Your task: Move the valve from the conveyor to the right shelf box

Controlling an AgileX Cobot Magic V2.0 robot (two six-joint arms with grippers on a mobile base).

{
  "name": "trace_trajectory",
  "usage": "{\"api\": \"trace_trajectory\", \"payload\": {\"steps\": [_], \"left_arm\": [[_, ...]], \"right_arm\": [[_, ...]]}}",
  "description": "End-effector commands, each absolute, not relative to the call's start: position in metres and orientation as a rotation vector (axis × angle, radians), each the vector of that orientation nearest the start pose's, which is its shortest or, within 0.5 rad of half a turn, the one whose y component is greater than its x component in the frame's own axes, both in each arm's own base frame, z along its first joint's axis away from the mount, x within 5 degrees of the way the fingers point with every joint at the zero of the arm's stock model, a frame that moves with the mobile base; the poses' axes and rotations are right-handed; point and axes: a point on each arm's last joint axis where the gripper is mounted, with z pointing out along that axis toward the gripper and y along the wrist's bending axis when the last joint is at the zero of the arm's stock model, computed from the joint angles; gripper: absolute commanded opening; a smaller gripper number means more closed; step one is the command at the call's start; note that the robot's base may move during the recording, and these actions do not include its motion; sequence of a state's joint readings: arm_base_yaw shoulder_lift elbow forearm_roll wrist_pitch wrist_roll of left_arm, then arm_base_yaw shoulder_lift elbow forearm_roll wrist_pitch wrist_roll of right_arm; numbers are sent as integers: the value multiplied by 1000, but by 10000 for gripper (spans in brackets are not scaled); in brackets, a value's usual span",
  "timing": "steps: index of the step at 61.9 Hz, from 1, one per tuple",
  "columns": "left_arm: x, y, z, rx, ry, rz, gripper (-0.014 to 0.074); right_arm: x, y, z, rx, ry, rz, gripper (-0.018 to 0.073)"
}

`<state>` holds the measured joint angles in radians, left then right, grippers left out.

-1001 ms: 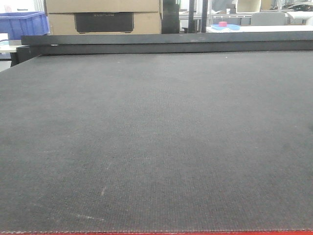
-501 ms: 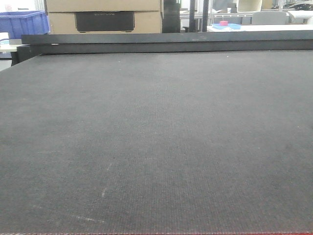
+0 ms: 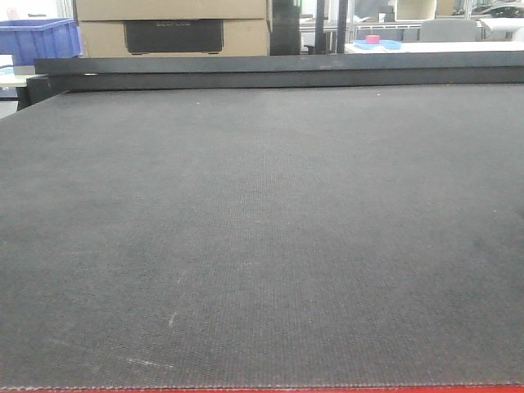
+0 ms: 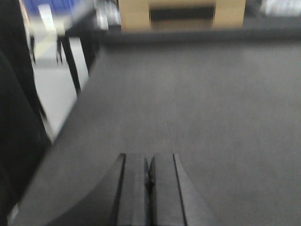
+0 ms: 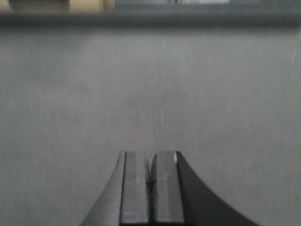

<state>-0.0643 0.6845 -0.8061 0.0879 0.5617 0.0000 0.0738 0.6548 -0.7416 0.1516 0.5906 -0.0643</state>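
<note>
as both aim along conveyor [image 3: 262,229] | left fingers [image 4: 134,188] closed | right fingers [image 5: 136,188] closed

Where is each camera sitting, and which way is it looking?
Front view: low at the near edge of the conveyor, facing across it to a cardboard box; no robot parts show.
Left wrist view: behind the left gripper, which is shut, facing along the conveyor near its left edge.
Right wrist view: behind the right gripper, also shut, over the conveyor.
Front and left wrist views share the conveyor and the cardboard box.
</note>
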Motion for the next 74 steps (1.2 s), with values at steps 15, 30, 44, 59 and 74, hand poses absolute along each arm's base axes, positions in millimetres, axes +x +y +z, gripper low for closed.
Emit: {"api": "trace_trajectory", "payload": {"steps": [15,30,44,59,74], "left_arm": [[205,-15,380,64,2307,-63,-111],[232,-21,377,43,2372,-135,-111],[235,-21,373,42,2388,-138,-111],[235,-21,373,42,2388,-138,-111],[235,-21,373,42,2391,-138,-111]], "right_arm": [[198,24,362,-105,2349,179,-168],[214,27,359,-139,2578,194,-168],[235,29,355,-155,2707,202,-153],[266,26,332,-173,2829,124,54],[281,26,312,-177,2903,109,445]]}}
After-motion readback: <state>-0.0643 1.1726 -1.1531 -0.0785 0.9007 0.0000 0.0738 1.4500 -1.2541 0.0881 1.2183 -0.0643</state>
